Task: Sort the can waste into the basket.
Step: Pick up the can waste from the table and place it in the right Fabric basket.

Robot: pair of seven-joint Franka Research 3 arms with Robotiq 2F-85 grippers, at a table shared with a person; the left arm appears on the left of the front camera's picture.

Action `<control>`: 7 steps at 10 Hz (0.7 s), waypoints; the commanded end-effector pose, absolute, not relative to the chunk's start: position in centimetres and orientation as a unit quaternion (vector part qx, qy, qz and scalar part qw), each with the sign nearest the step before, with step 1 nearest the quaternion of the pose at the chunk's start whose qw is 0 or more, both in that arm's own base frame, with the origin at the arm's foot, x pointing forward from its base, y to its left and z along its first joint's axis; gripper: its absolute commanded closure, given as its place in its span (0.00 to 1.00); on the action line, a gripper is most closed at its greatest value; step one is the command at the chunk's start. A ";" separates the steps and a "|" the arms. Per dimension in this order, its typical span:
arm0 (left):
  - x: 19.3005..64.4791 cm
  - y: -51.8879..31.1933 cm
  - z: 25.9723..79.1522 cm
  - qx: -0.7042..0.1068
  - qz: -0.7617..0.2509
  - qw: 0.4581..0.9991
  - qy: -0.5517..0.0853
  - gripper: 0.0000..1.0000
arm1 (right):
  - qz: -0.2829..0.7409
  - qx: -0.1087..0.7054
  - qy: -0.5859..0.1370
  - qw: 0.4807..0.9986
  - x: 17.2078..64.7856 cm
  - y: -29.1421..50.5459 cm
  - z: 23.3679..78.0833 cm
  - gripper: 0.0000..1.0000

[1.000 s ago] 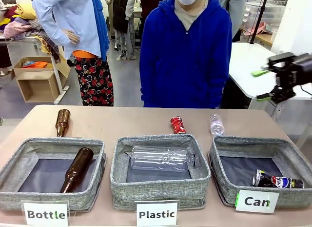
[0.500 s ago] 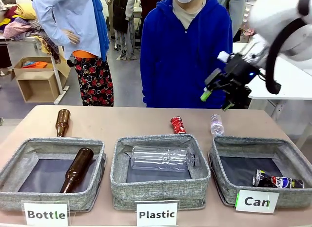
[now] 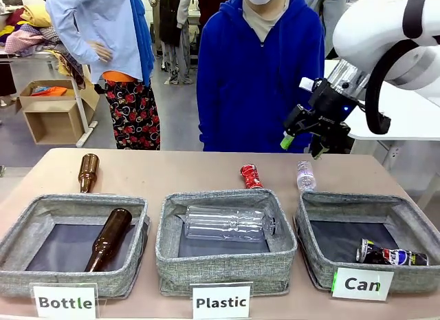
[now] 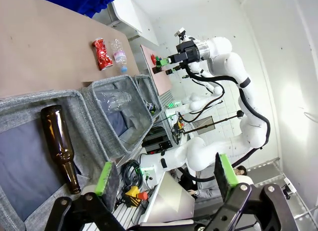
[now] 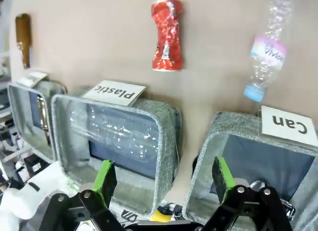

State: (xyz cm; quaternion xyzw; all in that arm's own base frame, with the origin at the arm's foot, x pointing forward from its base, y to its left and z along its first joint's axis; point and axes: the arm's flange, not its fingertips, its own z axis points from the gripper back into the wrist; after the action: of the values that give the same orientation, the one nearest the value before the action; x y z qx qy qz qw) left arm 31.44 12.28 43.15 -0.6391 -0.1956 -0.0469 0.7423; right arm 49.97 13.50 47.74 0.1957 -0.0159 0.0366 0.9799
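Though crushed, red can (image 3: 251,175) lengthwise, near-to-far across table (image 3: 172,170).

Grey baskets, 3: Bottle basket (image 3: 69,199), Plastic basket (image 3: 223,265), Can basket (image 3: 357,198).
Cans, 2: crushed red can (image 3: 251,175), black-blue can (image 3: 392,254).
Glass, 2: far brown bottle (image 3: 87,172), near brown bottle (image 3: 108,239).
Plastic, 2: large clear bottle (image 3: 227,224), small clear bottle (image 3: 306,175).
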 end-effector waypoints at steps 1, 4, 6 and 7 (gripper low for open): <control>31.2 12.3 43.4 -0.642 -0.047 0.741 -0.193 0.00 | 0.050 0.127 -0.036 0.990 50.8 16.9 47.4 0.00; 31.2 12.3 43.4 -0.642 -0.047 0.741 -0.193 0.00 | 0.069 0.063 -0.076 0.993 53.3 21.6 46.0 0.00; 31.2 12.3 43.4 -0.642 -0.047 0.741 -0.193 0.00 | 0.165 0.157 -0.007 0.974 51.0 17.6 47.8 0.00; 31.2 12.3 43.4 -0.642 -0.047 0.741 -0.193 0.00 | 0.186 0.168 -0.012 0.968 48.4 14.1 49.5 0.00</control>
State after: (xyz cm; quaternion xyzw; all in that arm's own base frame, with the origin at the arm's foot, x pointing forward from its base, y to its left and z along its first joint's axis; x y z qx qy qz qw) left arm 31.44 12.29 43.16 -0.6391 -0.1958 -0.0469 0.7423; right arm 51.22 19.00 47.00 0.1381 -0.0317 0.1543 0.9778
